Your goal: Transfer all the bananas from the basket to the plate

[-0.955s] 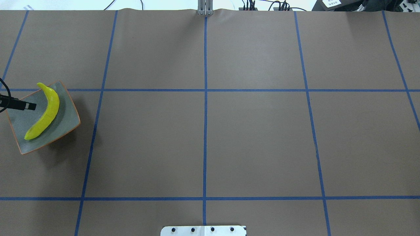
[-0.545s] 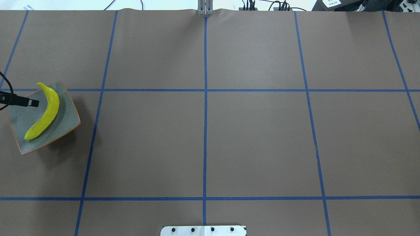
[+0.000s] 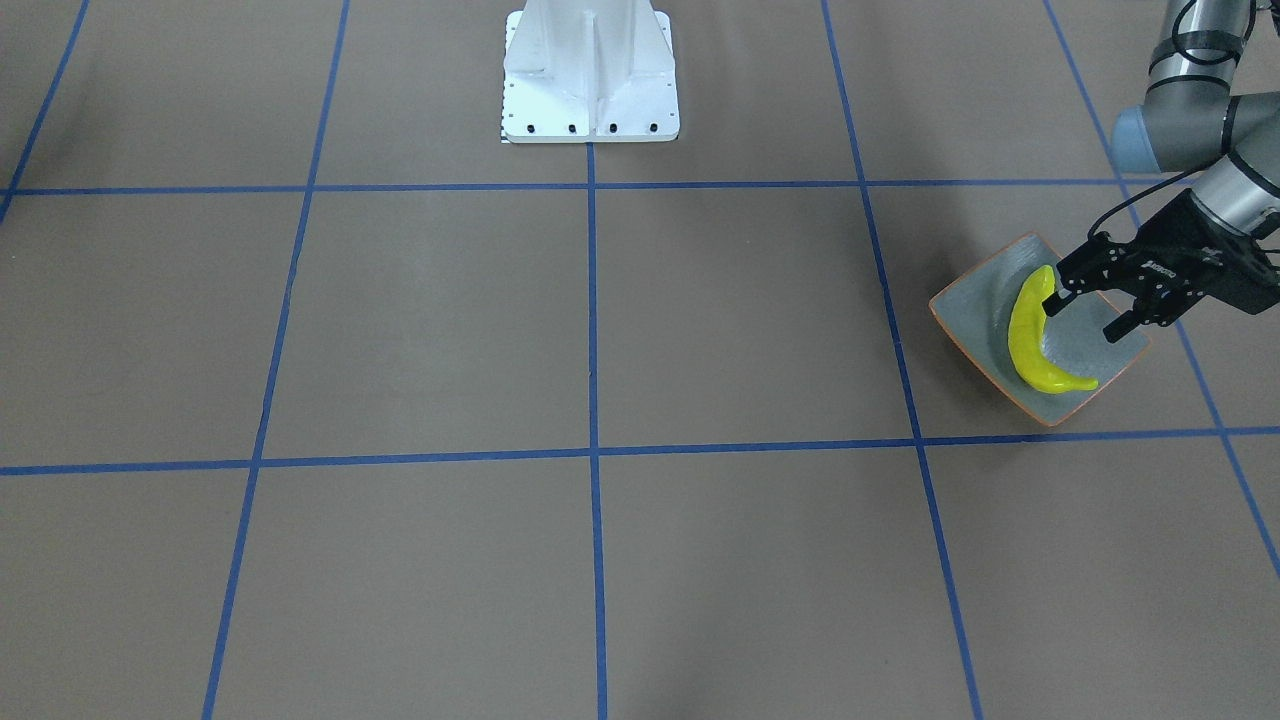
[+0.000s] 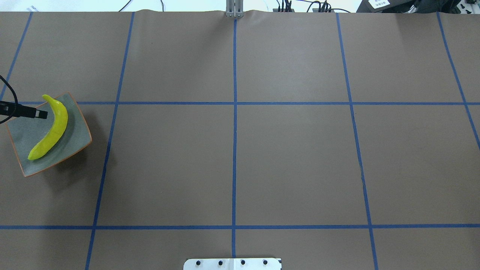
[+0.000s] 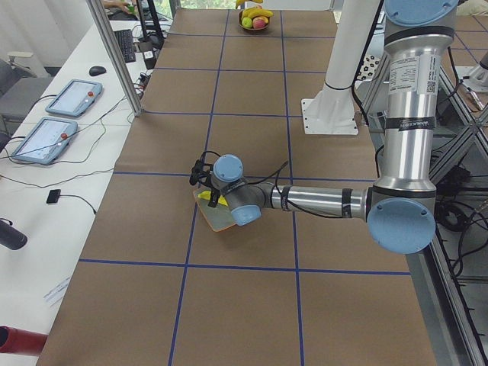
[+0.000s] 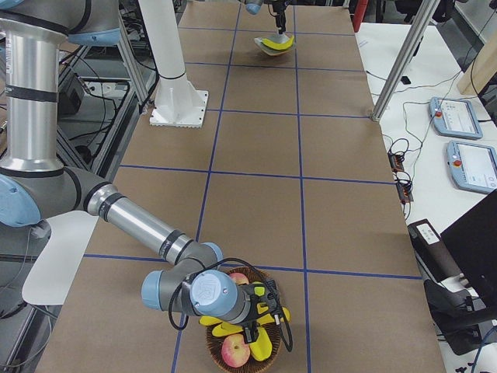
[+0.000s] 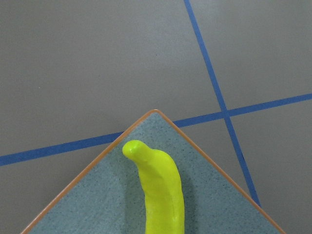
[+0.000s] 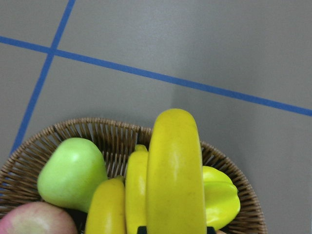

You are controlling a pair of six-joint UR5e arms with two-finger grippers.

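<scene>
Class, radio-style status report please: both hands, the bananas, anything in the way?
Left hand open above plate, near one banana lying on it. Right hand at basket, gripping a banana. Several bananas in basket, green fruit crowding them.

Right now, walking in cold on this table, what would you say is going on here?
The robot is shifting bananas from a basket to a plate. One banana lies on the grey-green plate at the table's left end. The left gripper hangs open over the plate beside it, holding nothing. At the far end, the right gripper is down at the wicker basket, where several bananas lie beside a green fruit. It has gripped one banana.
</scene>
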